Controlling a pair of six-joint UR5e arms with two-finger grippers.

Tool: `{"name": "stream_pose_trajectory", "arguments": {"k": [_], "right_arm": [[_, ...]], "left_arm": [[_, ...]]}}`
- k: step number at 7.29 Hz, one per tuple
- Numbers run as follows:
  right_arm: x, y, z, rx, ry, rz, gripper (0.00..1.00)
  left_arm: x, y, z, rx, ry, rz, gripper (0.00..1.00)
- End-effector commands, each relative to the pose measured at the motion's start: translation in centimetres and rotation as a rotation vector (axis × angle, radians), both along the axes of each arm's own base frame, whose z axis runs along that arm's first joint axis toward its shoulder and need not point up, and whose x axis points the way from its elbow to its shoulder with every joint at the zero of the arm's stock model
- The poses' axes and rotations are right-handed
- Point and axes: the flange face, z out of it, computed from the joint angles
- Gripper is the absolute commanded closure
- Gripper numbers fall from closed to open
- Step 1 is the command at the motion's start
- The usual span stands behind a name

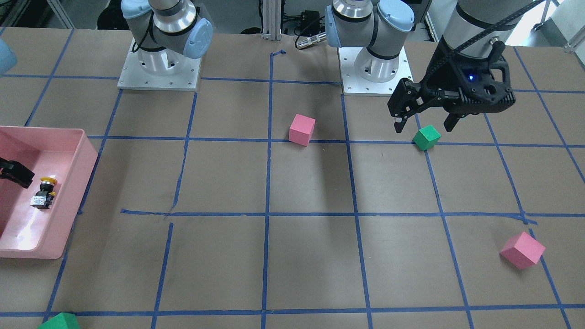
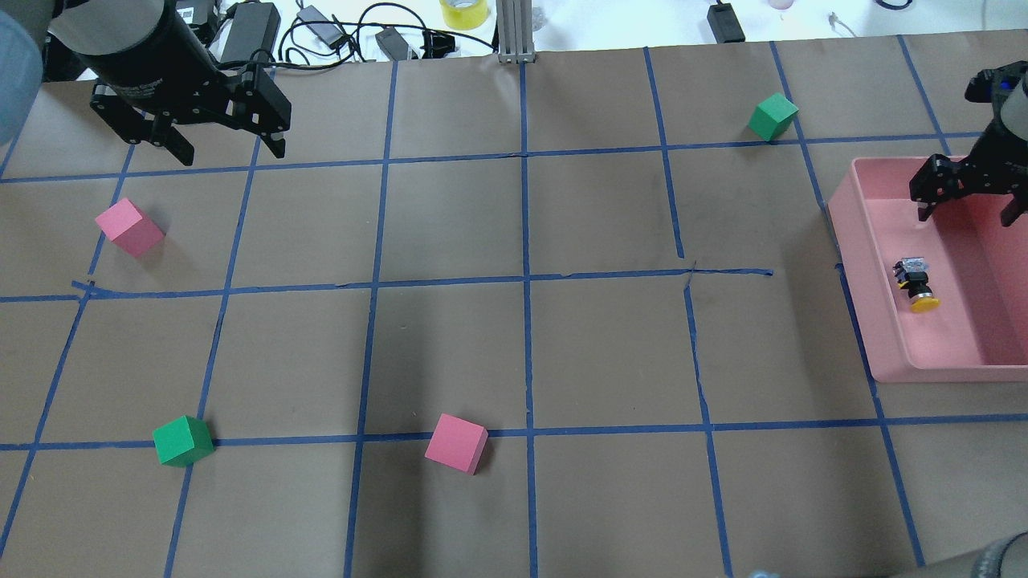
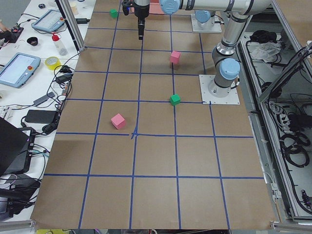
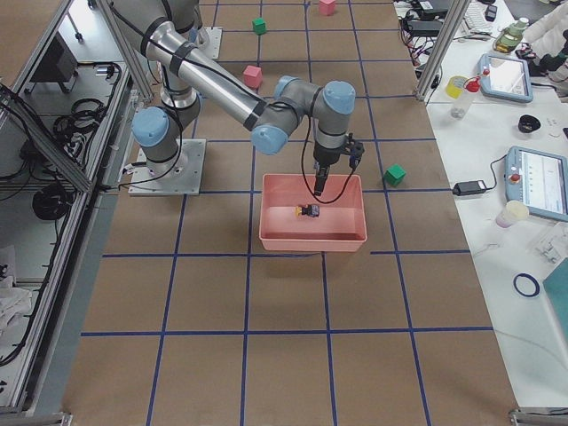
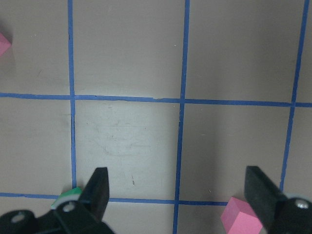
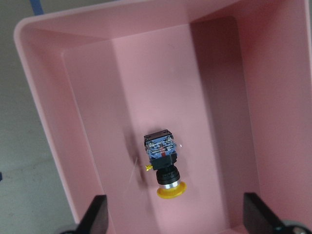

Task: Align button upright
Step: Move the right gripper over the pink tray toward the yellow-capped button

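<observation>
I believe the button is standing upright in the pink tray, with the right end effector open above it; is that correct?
Not quite. The button is not upright: it lies on its side on the floor of the pink tray, with its yellow cap and base at opposite ends, as the right wrist view shows. The rest holds: the right end effector is open above it.

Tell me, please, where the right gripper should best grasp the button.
Probably its black body, from straight above, fingers across its axis: the button lies on its side on the bin floor, clear of the walls, under the open right gripper.
</observation>
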Motion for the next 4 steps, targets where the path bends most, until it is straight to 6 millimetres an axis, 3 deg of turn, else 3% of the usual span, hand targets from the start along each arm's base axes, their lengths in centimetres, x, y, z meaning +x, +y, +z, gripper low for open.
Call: {"name": "stream_pose_trajectory", "arguments": {"k": [1,2,4], "right_arm": [[-1.6,0.6,-4.6,0.070,-0.044,-0.017,0.07],[-2.8,1.0,-5.8,0.079,-0.059,-0.042,0.06],[-3.3,0.6,-9.4,0.083,-0.096,-0.048,0.06]], "left_arm": [[0.0,0.0,0.0,0.000,0.000,0.000,0.00],[0.0,0.0,0.0,0.001,0.000,0.000,0.00],[0.0,0.0,0.0,0.000,0.000,0.000,0.00]]}}
